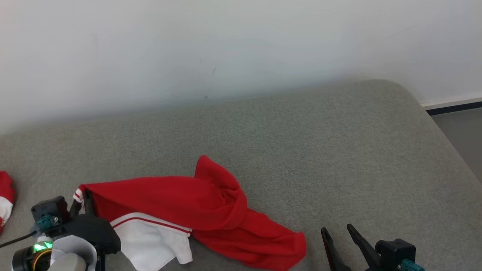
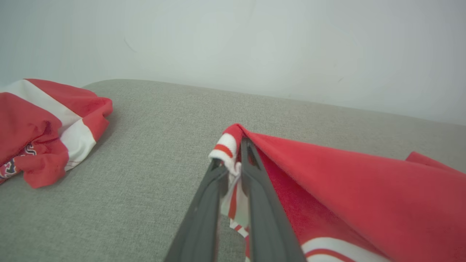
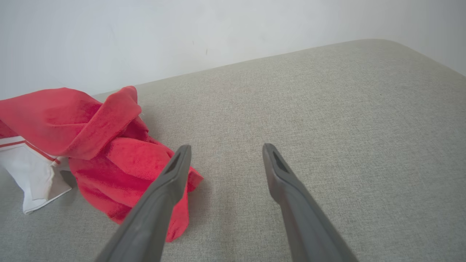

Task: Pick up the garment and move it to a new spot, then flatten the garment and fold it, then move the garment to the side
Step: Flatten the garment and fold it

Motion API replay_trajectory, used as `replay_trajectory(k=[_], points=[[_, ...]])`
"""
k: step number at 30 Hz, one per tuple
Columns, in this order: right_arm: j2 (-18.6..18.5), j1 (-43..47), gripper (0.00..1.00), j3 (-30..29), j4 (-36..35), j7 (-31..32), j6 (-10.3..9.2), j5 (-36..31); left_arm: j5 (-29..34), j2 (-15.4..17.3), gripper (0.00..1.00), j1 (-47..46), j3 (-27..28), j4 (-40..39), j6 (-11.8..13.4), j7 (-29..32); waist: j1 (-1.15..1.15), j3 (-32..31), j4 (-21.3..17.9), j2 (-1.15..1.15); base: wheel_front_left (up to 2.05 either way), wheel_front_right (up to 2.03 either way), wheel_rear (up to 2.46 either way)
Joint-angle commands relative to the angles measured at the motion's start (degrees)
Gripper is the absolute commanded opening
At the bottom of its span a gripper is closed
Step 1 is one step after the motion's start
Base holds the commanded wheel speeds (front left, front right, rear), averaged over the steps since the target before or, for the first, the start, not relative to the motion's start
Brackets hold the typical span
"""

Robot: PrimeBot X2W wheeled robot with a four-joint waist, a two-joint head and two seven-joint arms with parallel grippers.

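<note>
A red garment [image 1: 196, 205] with white panels and striped trim lies crumpled on the grey cushion [image 1: 301, 150], near its front left. My left gripper [image 1: 81, 197] is shut on the garment's striped white-and-red cuff, lifting that corner. In the left wrist view the left gripper [image 2: 233, 156] has its two fingers pinching the cuff, with red cloth [image 2: 364, 193] draping to the right. My right gripper [image 1: 337, 230] stands open at the lower right, just right of the garment's red tail. The right wrist view has the open right gripper [image 3: 225, 149] over bare cushion, the garment [image 3: 102, 145] to its left.
A second red-and-white garment [image 2: 43, 123] lies bunched at the cushion's far left, also at the head view's left edge [image 1: 5, 199]. A pale wall [image 1: 226, 45] backs the cushion. The cushion's right edge drops to a grey floor [image 1: 463, 131]. Bare cushion stretches to the right.
</note>
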Motion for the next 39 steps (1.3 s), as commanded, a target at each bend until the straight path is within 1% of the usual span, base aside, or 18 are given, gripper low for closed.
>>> replay_trajectory(k=[1,6,11,14,20,24,25,26,27,30,34,39], points=[[-0.01,-0.11,1.00,-0.09,-0.30,0.12,0.20,-0.58,0.02,-0.17,1.00,0.30,0.04,0.64,-0.44,-0.35,0.00,0.17,0.08,0.00,0.00,0.00,0.00],[-0.01,0.05,1.00,-0.31,-1.08,1.00,0.20,-0.92,0.57,-1.19,1.00,-0.21,-1.42,3.39,-1.58,-0.09,0.00,0.11,0.76,0.00,0.00,0.00,0.00],[0.00,0.73,1.00,-0.74,-1.52,1.02,0.20,-0.63,-0.33,-2.47,1.00,3.55,-3.22,4.65,-2.34,2.26,0.00,-0.40,1.79,0.00,0.00,0.00,0.00],[-0.02,1.19,1.00,-1.09,-1.54,0.79,0.20,-0.16,-0.68,-3.41,1.00,6.69,-3.99,3.38,-2.50,2.37,0.00,-0.63,2.63,0.00,0.00,0.00,0.00],[-0.01,1.25,1.00,-1.24,-1.49,0.25,0.20,0.40,-1.56,-5.90,1.00,11.77,-6.89,-0.75,-3.85,4.43,0.00,-0.68,4.37,0.00,0.00,0.00,0.00],[-0.01,0.69,1.00,-0.60,-1.05,0.14,0.20,0.67,-0.87,-6.68,1.00,12.53,-8.13,-1.23,-2.52,5.76,0.00,-0.57,4.55,0.00,0.00,0.00,0.00],[-0.01,0.57,1.00,-0.36,-0.99,0.09,0.20,0.75,-0.69,-6.59,0.88,12.39,-8.39,-0.89,-2.38,6.19,0.00,-0.53,4.46,0.00,0.00,0.00,0.00],[-0.01,0.41,1.00,-0.09,-0.92,0.11,0.20,0.77,-0.70,-6.60,0.31,12.23,-8.49,-0.69,-2.28,6.36,0.00,-0.46,4.27,0.00,0.00,0.00,0.00],[0.00,0.33,1.00,0.13,-0.86,0.14,0.20,0.78,-0.48,-6.52,0.01,11.99,-8.75,-0.51,-2.26,6.53,0.00,-0.40,4.08,0.00,0.00,0.00,0.00],[-0.02,0.37,1.00,0.03,-0.73,0.12,0.20,0.73,-0.43,-6.30,0.00,11.92,-8.73,-0.49,-2.19,6.23,0.00,-0.28,3.82,0.00,0.00,0.00,0.00],[0.00,0.35,1.00,-0.33,-0.39,0.51,0.20,-0.08,-1.74,-5.10,0.00,13.45,-6.73,-1.10,-1.31,4.51,0.00,-0.02,3.85,0.00,0.00,0.00,0.00],[-0.01,-0.19,1.00,-0.42,1.80,2.25,0.20,-0.83,-2.90,-3.75,0.00,15.49,-5.00,-2.87,-0.41,3.36,0.00,0.33,5.64,0.00,0.00,0.00,0.00]])
